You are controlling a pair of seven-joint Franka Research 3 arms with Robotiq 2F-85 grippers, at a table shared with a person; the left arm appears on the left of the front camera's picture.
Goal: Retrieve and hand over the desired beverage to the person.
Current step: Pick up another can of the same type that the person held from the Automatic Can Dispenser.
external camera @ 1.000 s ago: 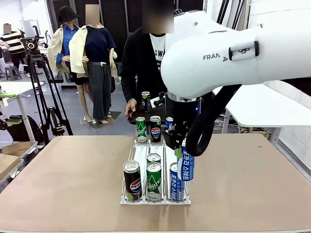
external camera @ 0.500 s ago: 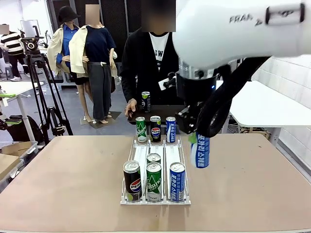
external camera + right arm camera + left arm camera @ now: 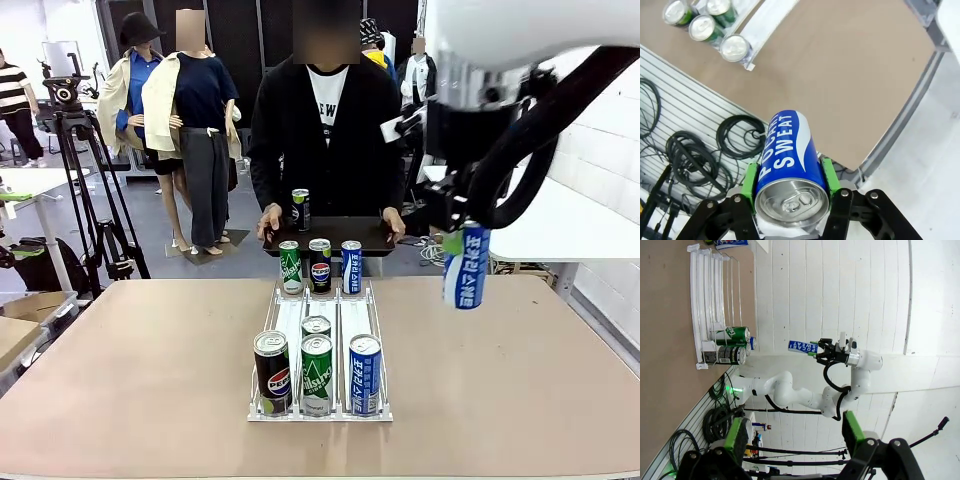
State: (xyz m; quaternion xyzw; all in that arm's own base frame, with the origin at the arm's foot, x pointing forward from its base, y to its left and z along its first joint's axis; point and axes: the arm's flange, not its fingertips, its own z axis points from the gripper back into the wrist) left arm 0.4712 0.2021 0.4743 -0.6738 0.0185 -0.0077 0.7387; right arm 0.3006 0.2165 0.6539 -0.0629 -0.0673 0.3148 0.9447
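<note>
Blue can (image 3: 466, 266) in right fingers (image 3: 452, 243), now higher, farther right

We are looking at a tan table (image 3: 150, 370) whose top is carrying one thing directly: a white rack (image 3: 290, 318) lying lengthwise along the middle, running from our near side toward the far edge. Its three lanes are holding cans: three at the far end (image 3: 320, 266), three at the near end (image 3: 316, 375), and one more sitting just behind the near middle can. The rest of the tabletop is showing bare wood colour on both sides of the rack.
</note>
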